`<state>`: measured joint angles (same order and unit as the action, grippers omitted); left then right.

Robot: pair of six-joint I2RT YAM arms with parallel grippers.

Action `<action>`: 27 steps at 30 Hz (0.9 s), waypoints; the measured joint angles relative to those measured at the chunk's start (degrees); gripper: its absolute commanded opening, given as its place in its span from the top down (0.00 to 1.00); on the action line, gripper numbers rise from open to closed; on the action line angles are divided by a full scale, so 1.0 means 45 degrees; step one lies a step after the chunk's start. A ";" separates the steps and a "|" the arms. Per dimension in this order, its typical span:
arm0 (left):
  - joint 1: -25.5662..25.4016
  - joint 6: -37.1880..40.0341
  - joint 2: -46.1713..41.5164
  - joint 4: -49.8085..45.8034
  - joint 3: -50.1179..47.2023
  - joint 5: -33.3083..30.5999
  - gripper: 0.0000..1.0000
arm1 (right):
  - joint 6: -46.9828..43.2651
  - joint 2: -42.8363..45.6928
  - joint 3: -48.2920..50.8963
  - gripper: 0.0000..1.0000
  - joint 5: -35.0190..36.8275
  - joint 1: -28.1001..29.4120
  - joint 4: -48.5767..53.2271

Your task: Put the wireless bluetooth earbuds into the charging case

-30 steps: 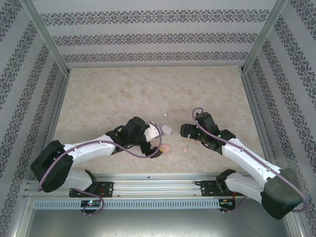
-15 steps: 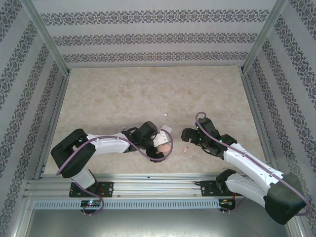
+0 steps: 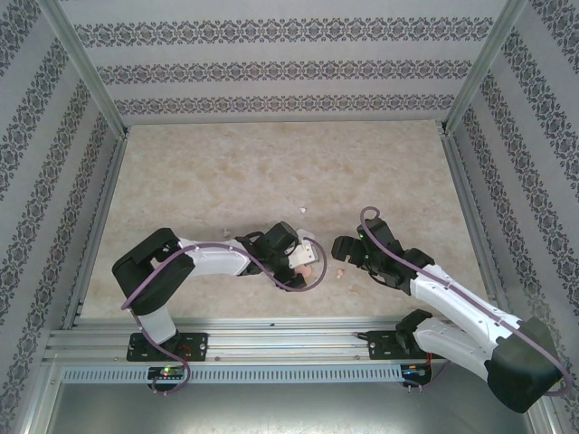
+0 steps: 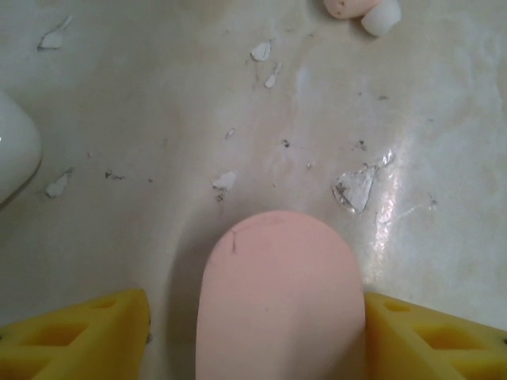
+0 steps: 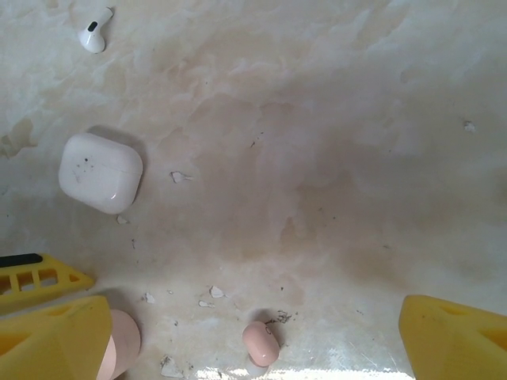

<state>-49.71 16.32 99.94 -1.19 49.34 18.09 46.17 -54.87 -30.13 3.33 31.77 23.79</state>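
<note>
Spread, the left tool (image 4: pixel 256 317) straddled the pink case (image 4: pixel 281 293), one finger touching, the other apart. The pink earbud (image 4: pixel 346 6) lay well ahead. An uneven squeeze could've skidded the case sideways. The right tool (image 5: pixel 253 317) gaped wide.

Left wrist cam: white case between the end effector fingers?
No: the pink case sits between the yellow fingers of the left end effector; the white case lies at the left edge.

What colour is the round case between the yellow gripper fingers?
Pale pink. The case shows best in the left wrist view.
</note>
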 measured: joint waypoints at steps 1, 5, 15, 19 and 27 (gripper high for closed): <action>-0.0019 0.0005 0.0039 -0.0005 0.0039 0.0015 0.43 | 0.0049 0.0000 0.0000 0.07 -0.0049 0.0000 -0.0005; -0.0029 -0.0010 0.0073 -0.0034 0.0092 0.0068 0.49 | 0.0223 0.0000 0.0000 0.06 -0.0330 0.0000 -0.0044; -0.0019 -0.0005 -0.0903 -0.0039 -0.0083 0.0160 0.66 | 0.0933 0.0437 0.0296 0.06 -0.1268 0.0000 -0.0403; 0.0078 -0.0024 -0.1549 -0.0044 -0.0083 0.0257 0.68 | 0.1263 0.0777 0.0316 0.06 -0.1938 0.0000 -0.0525; 0.0758 -0.0151 -0.2812 -0.1205 0.0452 0.0913 0.68 | 0.1836 0.1341 0.0194 0.07 -0.3657 0.0000 -0.0855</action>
<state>-46.30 15.64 87.29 -6.61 51.37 22.20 54.43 -48.84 -29.26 -13.13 31.77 19.94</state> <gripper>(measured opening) 0.346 0.928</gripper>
